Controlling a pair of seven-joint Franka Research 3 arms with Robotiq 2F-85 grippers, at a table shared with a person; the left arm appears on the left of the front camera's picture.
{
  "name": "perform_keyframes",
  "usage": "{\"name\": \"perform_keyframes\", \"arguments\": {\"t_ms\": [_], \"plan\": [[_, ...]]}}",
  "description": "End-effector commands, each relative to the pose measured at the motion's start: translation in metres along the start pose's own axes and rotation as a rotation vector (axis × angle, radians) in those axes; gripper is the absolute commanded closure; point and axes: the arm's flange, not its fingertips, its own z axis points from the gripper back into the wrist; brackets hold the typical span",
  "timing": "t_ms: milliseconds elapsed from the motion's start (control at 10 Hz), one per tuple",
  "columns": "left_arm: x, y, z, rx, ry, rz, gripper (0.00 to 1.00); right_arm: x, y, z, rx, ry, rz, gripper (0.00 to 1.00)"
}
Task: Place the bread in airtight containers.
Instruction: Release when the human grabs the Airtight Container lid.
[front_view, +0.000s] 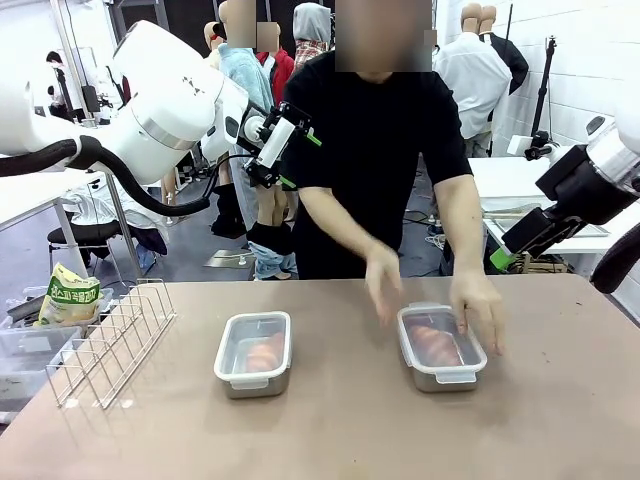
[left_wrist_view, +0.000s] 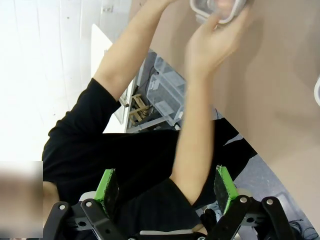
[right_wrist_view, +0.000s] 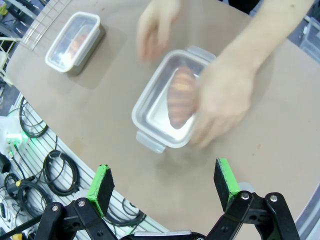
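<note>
Seen from the right wrist, the right hand hovers spread and empty above the near edge of the counter. Just beyond its fingertips sits a lidded steel container with a bread roll inside; one of the person's hands rests on its right side, and the other is blurred just past it. Farther off, to the left, the second container lies closed with its roll inside. The left hand is raised, fingers apart, holding nothing, facing the person's black shirt.
</note>
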Motion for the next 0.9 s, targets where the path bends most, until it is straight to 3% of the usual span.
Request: {"name": "perform_keyframes", "arguments": {"t_ms": [0, 800], "plan": [[-0.0014, -0.0015, 0.0004, -0.002, 0.002, -0.001, 0.00, -0.0002, -0.0004, -0.0011, 0.015, -0.003, -0.005, 0.00], [-0.0014, -0.0015, 0.0004, -0.002, 0.002, -0.001, 0.00, -0.0002, -0.0004, -0.0011, 0.015, -0.003, -0.005, 0.00]]}}
